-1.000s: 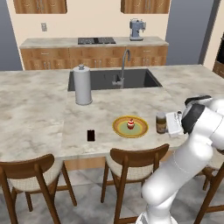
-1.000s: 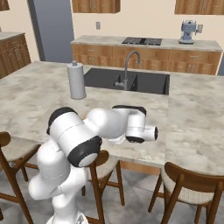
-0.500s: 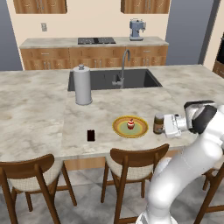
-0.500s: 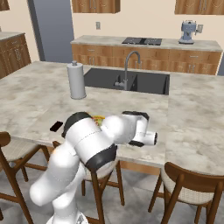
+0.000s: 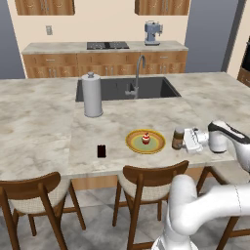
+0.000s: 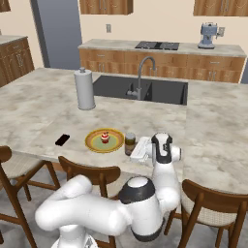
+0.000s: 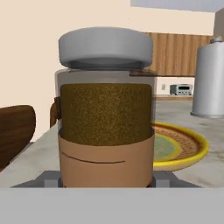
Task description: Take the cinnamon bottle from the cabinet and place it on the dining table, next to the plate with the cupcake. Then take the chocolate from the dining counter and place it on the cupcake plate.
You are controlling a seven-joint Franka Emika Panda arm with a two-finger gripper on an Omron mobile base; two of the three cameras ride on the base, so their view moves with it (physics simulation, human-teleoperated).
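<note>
At the near edge of the counter (image 5: 44,122), the gripper (image 5: 188,140) reaches in sideways from the right, and its jaws are clamped on the cinnamon bottle (image 5: 178,138), which sits squarely between them in the hand view, grey cap up and brown powder showing through the glass. The bottle (image 6: 130,143) stands upright and appears to be resting on the marble or very nearly so; whether its base is fully down cannot be told. It is just beside the yellow plate (image 5: 145,141), to the plate's right, with a small gap between them, and the cupcake (image 5: 145,138) sits in the middle of that plate. Farther left along the same edge lies the chocolate (image 5: 101,151), a small dark bar flat on the counter, apart from the plate. Beyond these stand the paper towel roll (image 5: 92,94) and the sink (image 5: 146,89) with its faucet, and wooden chairs (image 5: 149,180) are tucked under the near edge. Judged from this layout, the first half of the task is almost finished: the bottle is already where it belongs and only needs releasing. The second half is untouched, since the chocolate still has to be picked up and set on the cupcake's plate.
</note>
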